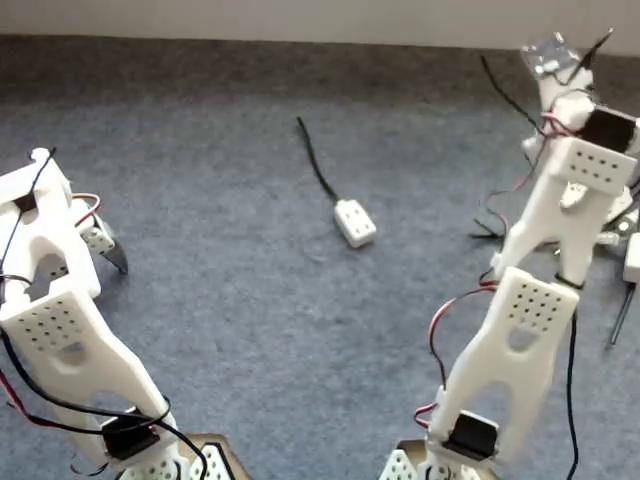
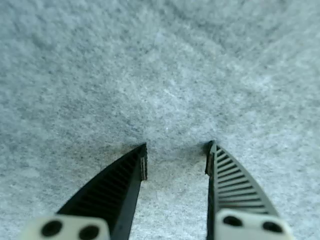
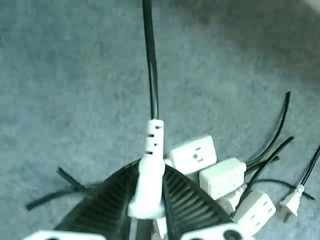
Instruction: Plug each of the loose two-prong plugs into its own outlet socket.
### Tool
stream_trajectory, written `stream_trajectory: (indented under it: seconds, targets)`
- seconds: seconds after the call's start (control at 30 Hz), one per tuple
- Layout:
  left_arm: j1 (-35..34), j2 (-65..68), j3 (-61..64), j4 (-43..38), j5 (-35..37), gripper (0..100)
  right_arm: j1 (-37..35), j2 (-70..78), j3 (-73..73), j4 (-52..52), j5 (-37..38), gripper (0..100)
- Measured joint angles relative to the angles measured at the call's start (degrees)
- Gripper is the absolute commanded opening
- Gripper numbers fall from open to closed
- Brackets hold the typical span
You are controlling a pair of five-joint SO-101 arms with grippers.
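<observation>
My right gripper (image 3: 151,172) is shut on a white two-prong plug (image 3: 154,137), whose black cord (image 3: 148,60) runs away from it across the carpet. Just beyond the fingers lie three white outlet sockets (image 3: 194,154) (image 3: 222,175) (image 3: 255,207) bunched together with their black cords, and a loose white plug (image 3: 290,202) beside them. Another white socket (image 1: 354,222) with a black cord lies alone in the middle of the carpet. At the left side my left gripper (image 2: 176,160) is open just above bare carpet, with nothing between its fingers (image 1: 112,252).
Grey carpet covers the whole floor. The right arm (image 1: 560,200) stands over the pile of cords at the right edge, where a white block (image 1: 632,258) and a thin cable (image 1: 620,315) show. Both arm bases sit at the near edge.
</observation>
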Motion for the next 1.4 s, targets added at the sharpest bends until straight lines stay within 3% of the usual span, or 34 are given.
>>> stream_trajectory:
  seconds: [0.23, 0.5, 0.73, 0.9, 1.03, 1.17, 1.3, 1.4]
  targets:
    - [-1.58, 0.00, 0.00, -0.26, 0.00, 22, -13.27, 0.00, -3.16, 0.09, -13.45, 0.8]
    - [-10.29, 0.09, 0.26, -5.36, -3.69, 22, -35.87, 0.00, -3.16, 0.09, -28.57, 0.8]
    - [-21.63, 0.44, -5.98, -8.18, -11.96, 22, -57.58, 0.88, -1.14, 0.09, -34.20, 1.2]
    - [-28.22, 0.53, -9.85, -8.53, -16.00, 22, -69.10, 0.88, 10.29, 0.00, -34.55, 1.2]
    - [-29.10, 0.53, -10.46, -8.53, -17.76, 22, -73.85, 0.97, 23.74, -3.34, -34.73, 3.2]
    - [-29.01, 0.53, -10.46, -8.53, -18.20, 22, -75.08, 1.05, 32.97, -10.20, -38.68, 16.4]
    - [-29.01, 0.53, -10.46, -8.53, -18.20, 22, -73.41, 0.97, 31.30, -12.22, -46.24, 22.1]
    - [-29.10, 0.53, -10.46, -8.53, -18.20, 22, -69.10, 0.97, 25.14, -10.37, -46.59, 22.1]
